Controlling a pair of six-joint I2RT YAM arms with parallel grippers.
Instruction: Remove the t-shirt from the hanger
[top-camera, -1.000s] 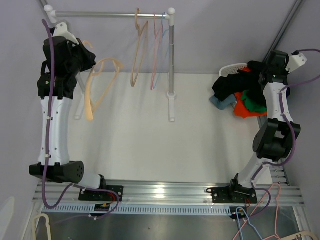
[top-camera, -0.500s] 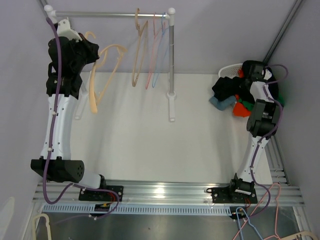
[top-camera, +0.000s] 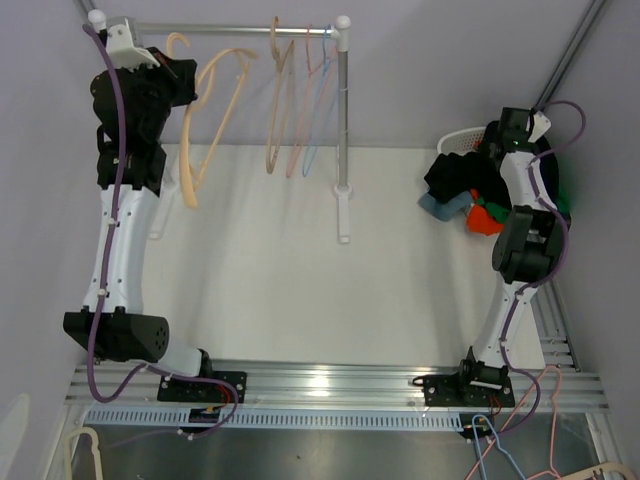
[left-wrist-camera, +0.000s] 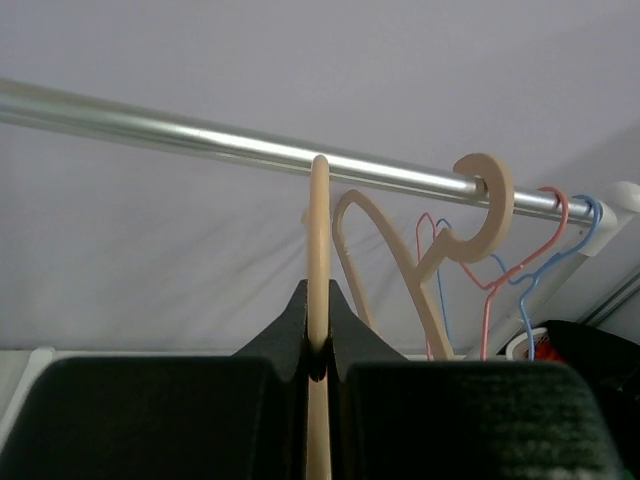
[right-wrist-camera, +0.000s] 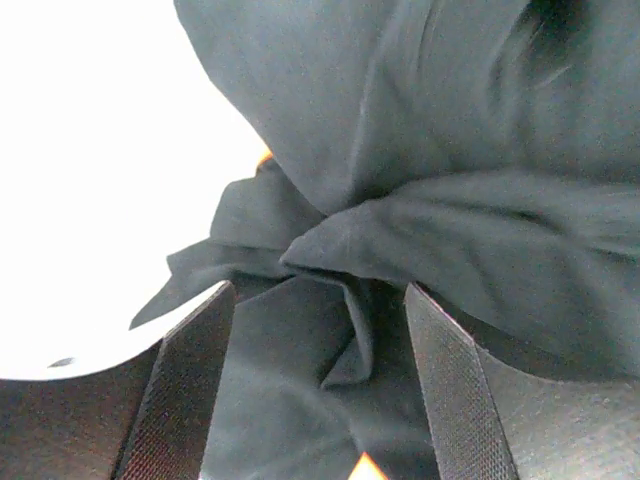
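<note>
Where the left arm reaches up to the rail (top-camera: 220, 29), we see the left gripper (left-wrist-camera: 318, 335) pinched shut on a beige hanger (top-camera: 205, 110). Its fingers (left-wrist-camera: 288, 335) press the hanger's thin edge from both sides, with no gap beyond the wood itself. The hanger is bare and tilts out to the right of the gripper. Its hook sits close under the rail, but we cannot tell whether it rests on the rail. Further along the rail hang another beige hanger (left-wrist-camera: 440, 260), a pink one (left-wrist-camera: 490, 290) and a blue one (left-wrist-camera: 560, 265), all apart from the held one.

At the far right, the right gripper (right-wrist-camera: 320, 295) points down into a pile (top-camera: 470, 190) of clothes at a white basket (top-camera: 455, 140). Its fingers (right-wrist-camera: 185, 390) stand wide apart and grip nothing. Between and beyond them lies the t-shirt (right-wrist-camera: 400, 150), dark and crumpled, with a fold bunched in the gap. We cannot tell whether the pads touch the cloth. So the t-shirt is off the hanger, lying on the pile well apart from the rail.
</note>
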